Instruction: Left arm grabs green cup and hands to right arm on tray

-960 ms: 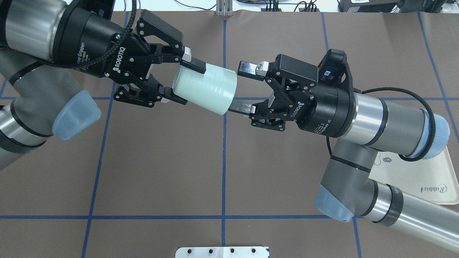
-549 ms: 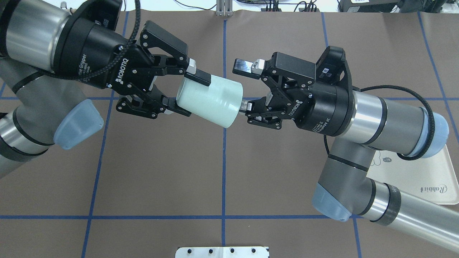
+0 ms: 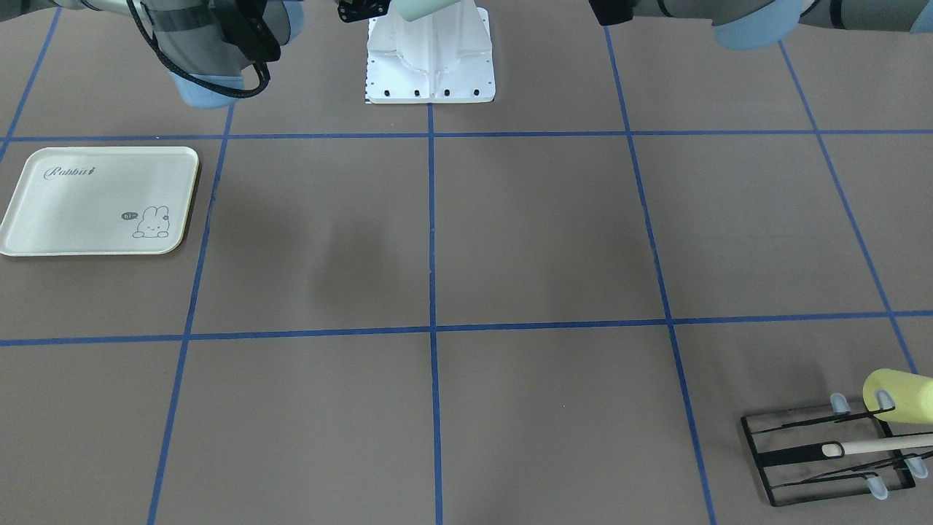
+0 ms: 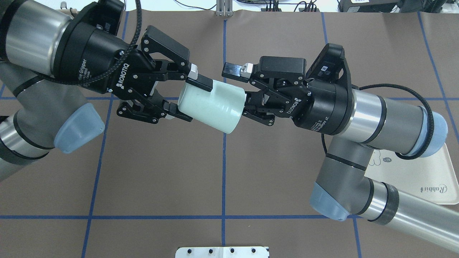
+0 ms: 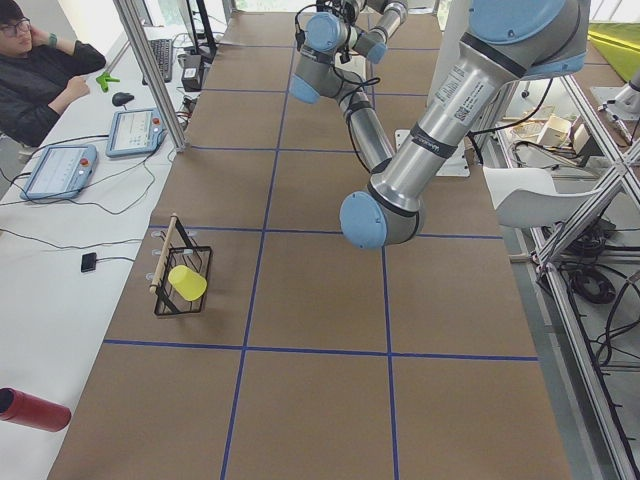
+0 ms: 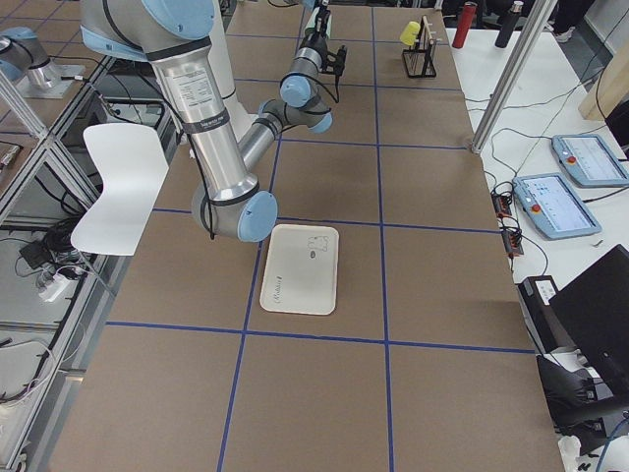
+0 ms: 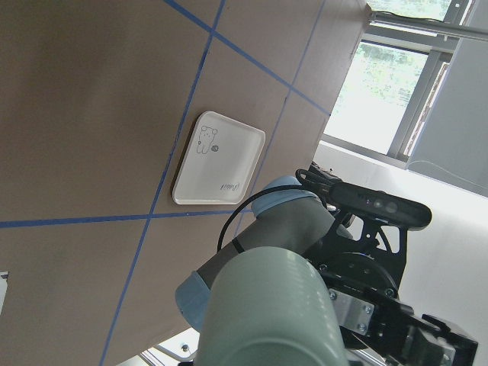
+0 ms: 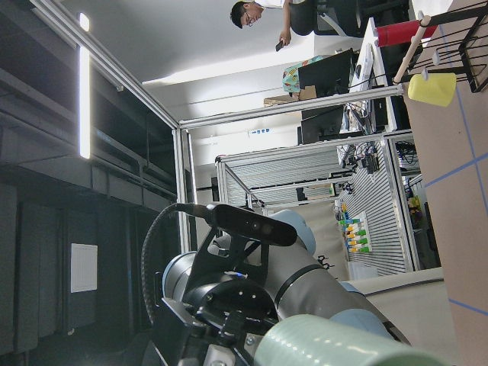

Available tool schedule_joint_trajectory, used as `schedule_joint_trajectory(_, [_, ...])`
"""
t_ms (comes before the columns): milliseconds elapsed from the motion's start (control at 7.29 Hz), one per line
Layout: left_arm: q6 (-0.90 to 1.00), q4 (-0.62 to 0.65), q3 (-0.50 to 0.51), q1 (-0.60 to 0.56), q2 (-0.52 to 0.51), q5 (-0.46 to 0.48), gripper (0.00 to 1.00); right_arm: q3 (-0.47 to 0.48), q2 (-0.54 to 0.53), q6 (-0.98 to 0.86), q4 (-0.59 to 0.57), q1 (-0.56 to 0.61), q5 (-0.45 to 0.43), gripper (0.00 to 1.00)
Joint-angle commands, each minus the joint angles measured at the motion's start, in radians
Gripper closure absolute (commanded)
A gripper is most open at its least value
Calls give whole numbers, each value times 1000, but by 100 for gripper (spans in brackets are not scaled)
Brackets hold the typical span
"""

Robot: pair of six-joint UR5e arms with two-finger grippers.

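Observation:
The green cup lies on its side in mid-air, high above the table. My left gripper is shut on its left end. My right gripper is open; its upper finger reaches over the cup's right end without touching it, and its lower finger is hidden under the cup. The cup also shows in the left wrist view, the right wrist view and at the top edge of the front view. The cream tray lies flat and bare on the table, partly hidden under my right arm in the overhead view.
A black wire rack with a pale yellow cup and a wooden stick stands at the table's far corner on my left side. The white robot base plate is at the near edge. An operator sits beyond the table.
My right gripper has moved left until its open fingers straddle the cup's free end. My left gripper has shifted slightly right and down, still holding the cup.

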Motion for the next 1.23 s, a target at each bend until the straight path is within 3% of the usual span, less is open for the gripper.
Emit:
schedule_joint_trajectory(0, [1,0,-2,1,2,0,79,0,-1,0,2,1,0,100])
schedule_joint_trajectory(137, [1,0,-2,1,2,0,78,0,-1,1,3,3,0,100])
schedule_joint_trajectory(274, [9,-2,-1,1,2,0,62,2,-4,5,3,4,0,100])
schedule_joint_trajectory(411, [26,-3,-1,1,0,1,10,2,-10,9,20,4,-1,100])
schedule_joint_trajectory(549, [36,-3,-1,1,2,3,0,2,-13,14,26,4,-1,100])
schedule_joint_trajectory(1097, [36,-3,-1,1,2,3,0,3,-19,61,25,7,-1,100])
